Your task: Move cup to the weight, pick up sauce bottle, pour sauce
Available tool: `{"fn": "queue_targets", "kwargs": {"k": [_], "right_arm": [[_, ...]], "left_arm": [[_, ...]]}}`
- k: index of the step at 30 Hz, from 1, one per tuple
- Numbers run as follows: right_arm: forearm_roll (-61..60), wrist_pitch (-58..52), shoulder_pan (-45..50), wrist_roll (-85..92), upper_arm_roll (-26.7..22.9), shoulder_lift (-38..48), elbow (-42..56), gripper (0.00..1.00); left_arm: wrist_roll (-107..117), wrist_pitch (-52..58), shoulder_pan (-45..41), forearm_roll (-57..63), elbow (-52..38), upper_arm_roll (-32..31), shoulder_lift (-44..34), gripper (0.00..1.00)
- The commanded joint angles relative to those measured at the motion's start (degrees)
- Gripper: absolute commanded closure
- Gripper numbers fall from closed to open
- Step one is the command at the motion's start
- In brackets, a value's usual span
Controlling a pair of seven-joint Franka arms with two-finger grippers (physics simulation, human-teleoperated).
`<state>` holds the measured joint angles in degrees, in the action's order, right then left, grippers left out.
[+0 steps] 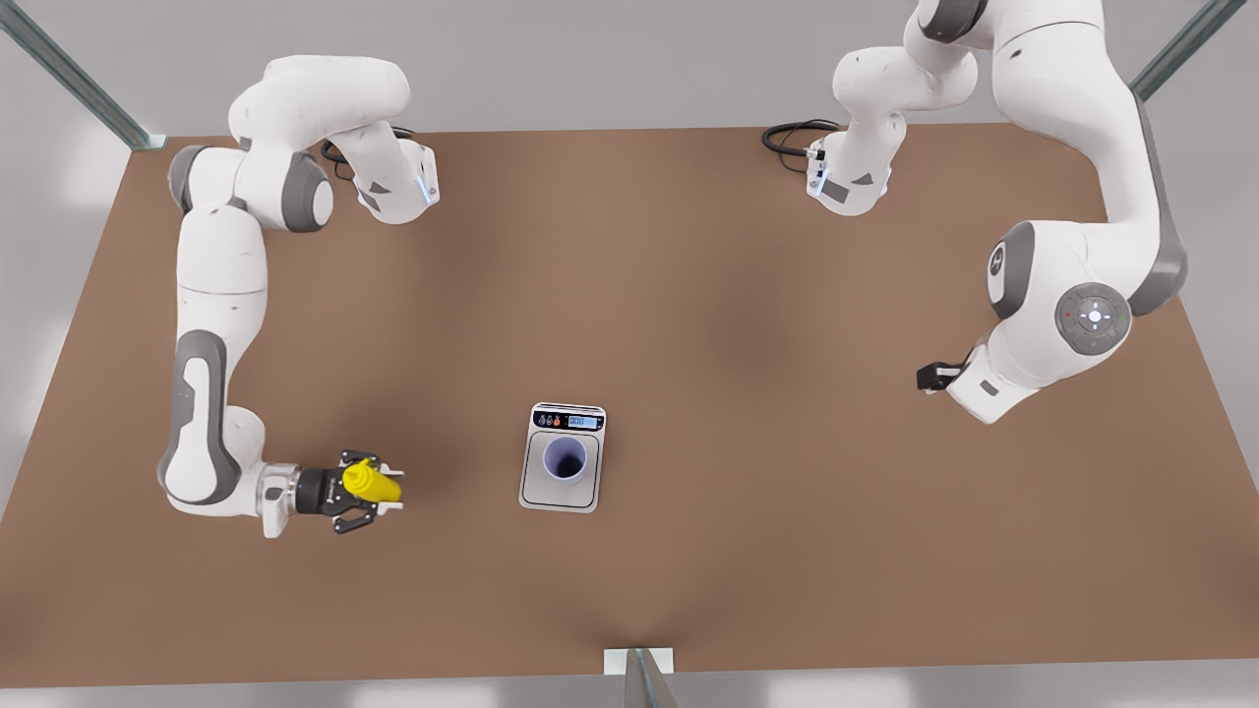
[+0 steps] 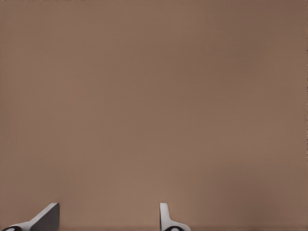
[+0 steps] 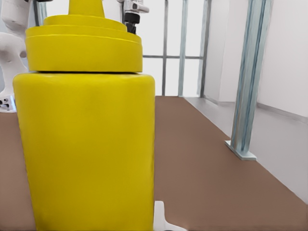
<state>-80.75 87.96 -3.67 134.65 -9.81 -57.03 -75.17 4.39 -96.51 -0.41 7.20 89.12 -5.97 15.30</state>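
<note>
1. A simulated robot test cell, like a lab bench rather than a home or shop.
2. A bare brown table (image 1: 689, 295) carries two white arms bolted at its far edge.
3. Metal frame posts (image 3: 248, 82) stand at the table's corners.
4. Plain pale walls surround it, with no furniture or decoration.

Right hand (image 1: 379, 489): on the arm at the front view's left, low over the table (image 1: 689, 295), well apart from the weight (image 1: 562, 457) on its left in the front view; wrist level, fingers pointing toward the weight and closed around the sauce bottle (image 1: 371, 481), which stands upright in the right wrist view.
Left hand (image 2: 108, 219): on the arm at the front view's right, far from the weight, waiting; wrist turned down at the bare table, fingers (image 2: 166, 219) spread with nothing between them.
</note>
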Motion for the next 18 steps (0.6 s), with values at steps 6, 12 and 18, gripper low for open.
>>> {"fn": "queue_targets", "kwargs": {"k": [6,12,18], "right_arm": [[1.21,-0.94,-0.28,1.31,-0.03,-1.41,-0.24,0.54],[-0.81,-0.94,-0.28,3.78,-0.03,-4.49,-0.15,0.54],[-1.25,-0.86,-0.28,5.27,-0.03,-5.72,-0.15,0.52]], "left_arm": [[0.09,0.0,-0.47,0.01,0.0,0.0,0.0,0.0],[0.0,0.0,-0.47,0.01,0.0,0.0,0.0,0.0],[0.0,0.0,-0.47,0.01,0.09,0.0,0.0,0.0]]}}
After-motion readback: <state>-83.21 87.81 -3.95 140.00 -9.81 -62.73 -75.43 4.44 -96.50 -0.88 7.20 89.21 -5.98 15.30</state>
